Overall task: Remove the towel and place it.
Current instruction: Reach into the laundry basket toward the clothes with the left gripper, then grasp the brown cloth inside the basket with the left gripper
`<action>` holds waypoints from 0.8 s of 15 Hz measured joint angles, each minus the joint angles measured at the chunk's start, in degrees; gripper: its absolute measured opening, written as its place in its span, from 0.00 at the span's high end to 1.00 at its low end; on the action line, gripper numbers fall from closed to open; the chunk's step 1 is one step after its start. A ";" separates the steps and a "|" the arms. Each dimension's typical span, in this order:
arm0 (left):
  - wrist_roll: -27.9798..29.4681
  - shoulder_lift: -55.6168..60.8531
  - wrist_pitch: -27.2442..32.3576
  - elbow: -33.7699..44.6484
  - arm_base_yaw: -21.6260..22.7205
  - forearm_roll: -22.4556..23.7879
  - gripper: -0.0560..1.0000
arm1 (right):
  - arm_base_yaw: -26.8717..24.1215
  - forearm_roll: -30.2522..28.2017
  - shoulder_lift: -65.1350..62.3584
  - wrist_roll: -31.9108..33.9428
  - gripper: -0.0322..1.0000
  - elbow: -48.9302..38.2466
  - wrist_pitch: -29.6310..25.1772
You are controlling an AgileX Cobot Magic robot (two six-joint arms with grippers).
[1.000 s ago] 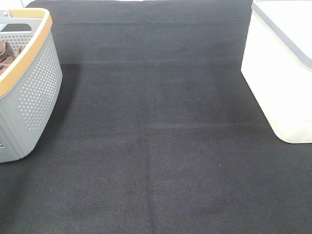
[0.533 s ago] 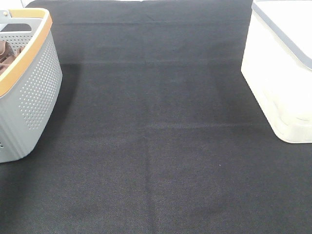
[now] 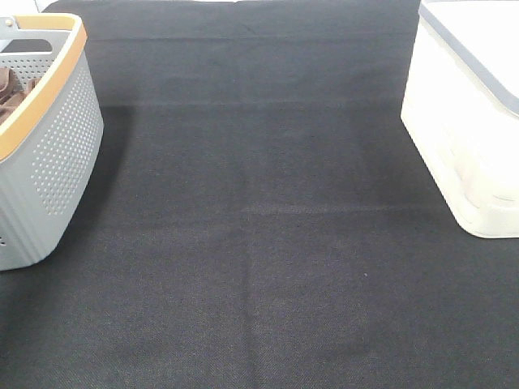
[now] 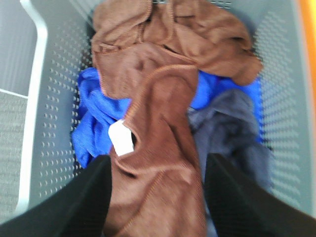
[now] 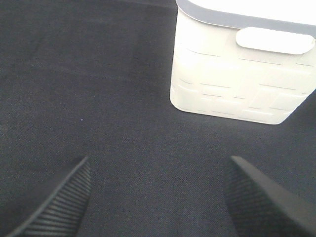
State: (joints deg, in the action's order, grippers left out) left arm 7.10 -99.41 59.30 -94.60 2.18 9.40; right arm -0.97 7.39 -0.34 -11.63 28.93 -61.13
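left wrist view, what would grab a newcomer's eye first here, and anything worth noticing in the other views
The reddish-brown towel with its white tag stands out most. It is heaped over blue cloth inside the grey basket, with the open left gripper straddling it. In the high view, the basket sits at the left edge of a wide black mat, and a white bin sits at the right edge.

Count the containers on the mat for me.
2: the grey perforated basket at the left edge of the mat, the white bin at the right edge. Others could sit out of frame.
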 joint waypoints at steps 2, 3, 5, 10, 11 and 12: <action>0.97 -4.30 1.43 -3.32 2.92 0.23 0.43 | 0.00 0.00 0.00 0.00 0.28 0.00 0.00; 1.03 -6.59 2.52 -4.98 4.76 0.06 0.43 | 0.00 0.00 0.00 0.00 0.28 0.00 0.00; 1.03 -9.05 2.75 -6.19 6.59 -2.18 0.43 | 0.00 0.00 0.00 0.00 0.28 0.00 0.00; -0.97 -13.87 1.66 -6.30 7.51 -6.93 0.43 | 0.00 0.00 0.00 0.00 0.28 0.00 0.00; -1.49 -15.47 0.57 -6.30 7.51 -8.31 0.43 | 0.00 0.00 0.00 0.00 0.28 0.00 0.00; -1.60 -16.33 -0.06 -6.47 7.51 -8.94 0.43 | 0.00 0.00 0.00 0.00 0.28 0.00 0.00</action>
State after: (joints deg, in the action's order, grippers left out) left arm 5.50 -115.74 59.24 -101.07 9.68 0.46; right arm -0.97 7.39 -0.34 -11.63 28.93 -61.13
